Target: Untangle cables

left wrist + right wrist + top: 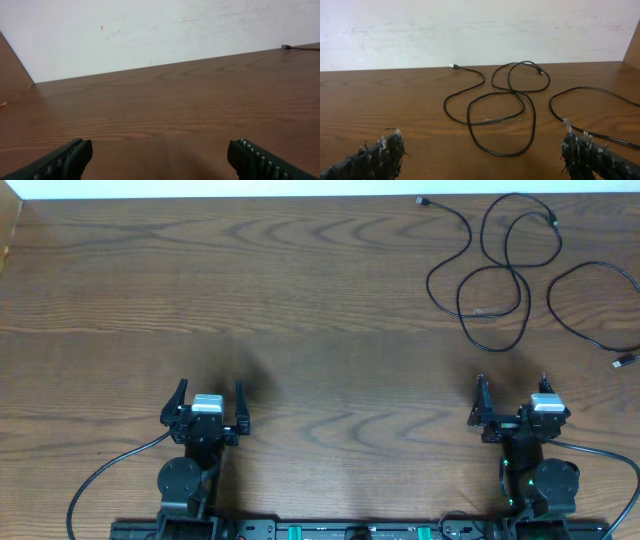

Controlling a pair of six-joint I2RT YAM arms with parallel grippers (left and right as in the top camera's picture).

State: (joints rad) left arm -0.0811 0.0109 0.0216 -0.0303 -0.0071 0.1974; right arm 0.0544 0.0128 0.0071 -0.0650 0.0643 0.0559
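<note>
Toward the far right corner of the brown wood-grain table [300,300], thin black rubbery cables [524,292] lie in overlapping rounded loops. The tangle stretches left to right, one small plug end [421,200] pointing left; possibly two cords. The black left gripper [209,387] and right gripper [512,382], ribbed fingers spread wide, grip nothing, well apart from them.

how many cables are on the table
2 at least: a looped black cable at the far right, possibly several cords overlapping, and a separate black cable curving by the right edge.
</note>
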